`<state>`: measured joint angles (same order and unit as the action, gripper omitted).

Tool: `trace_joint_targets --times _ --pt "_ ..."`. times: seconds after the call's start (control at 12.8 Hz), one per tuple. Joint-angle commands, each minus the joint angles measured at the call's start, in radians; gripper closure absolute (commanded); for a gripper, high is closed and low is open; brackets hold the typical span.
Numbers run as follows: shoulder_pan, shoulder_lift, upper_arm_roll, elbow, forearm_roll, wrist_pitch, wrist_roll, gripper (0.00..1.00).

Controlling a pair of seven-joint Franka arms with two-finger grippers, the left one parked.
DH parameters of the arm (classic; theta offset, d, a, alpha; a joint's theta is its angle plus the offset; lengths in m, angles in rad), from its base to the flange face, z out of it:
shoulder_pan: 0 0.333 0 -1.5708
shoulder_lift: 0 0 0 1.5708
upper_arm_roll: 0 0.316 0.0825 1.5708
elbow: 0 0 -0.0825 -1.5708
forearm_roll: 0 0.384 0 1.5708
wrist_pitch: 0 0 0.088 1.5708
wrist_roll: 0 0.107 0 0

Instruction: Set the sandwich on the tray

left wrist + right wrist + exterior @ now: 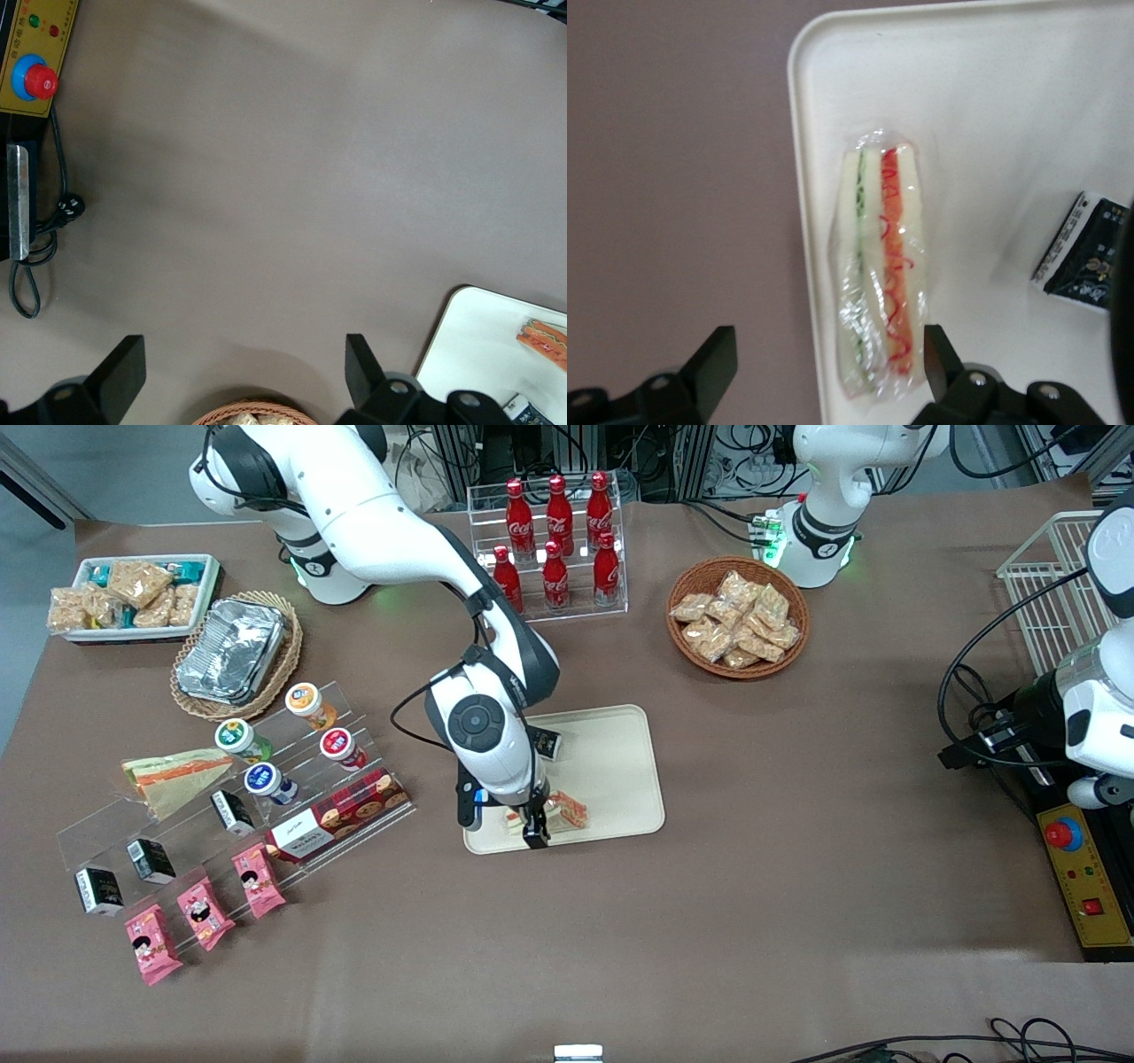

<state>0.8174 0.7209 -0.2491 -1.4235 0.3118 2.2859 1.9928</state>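
Observation:
The sandwich (pixel 883 270), a clear-wrapped wedge of pale bread with a red-orange filling band, lies on the cream-beige tray (pixel 992 106), close along the rim nearest the front camera. My right gripper (pixel 828 354) hangs just above it, open. One finger is over the brown table outside the rim and the other is over the tray, and neither touches the wrap. In the front view the gripper (pixel 536 825) covers part of the sandwich (pixel 570 810) at the near edge of the tray (pixel 620 771). The left wrist view catches a corner of the tray (pixel 469 354) and the sandwich's end (pixel 545 339).
A small black pack (pixel 1085 252) lies on the tray farther from the front camera. Toward the working arm's end stand an acrylic shelf with a flatter wedge sandwich (pixel 173 775), a foil container (pixel 232 651) and a white snack tray (pixel 133 593). A bottle rack (pixel 554 540) and a wicker basket (pixel 737 615) stand farther back.

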Motion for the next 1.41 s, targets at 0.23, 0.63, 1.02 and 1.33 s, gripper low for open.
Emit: trace_joint_targets --times 0.23,0.63,1.02,1.33 --pt "-0.104 -0.165 -0.004 -0.014 0.009 -0.151 -0.162 0.06" --pt "-0.227 -0.331 -0.006 -0.040 0.007 -0.428 -0.723 0.04" --pt "-0.329 -0.477 -0.029 -0.069 -0.043 -0.603 -1.156 0.04" --pt "-0.346 -0.584 -0.029 -0.156 -0.244 -0.599 -1.437 0.04"
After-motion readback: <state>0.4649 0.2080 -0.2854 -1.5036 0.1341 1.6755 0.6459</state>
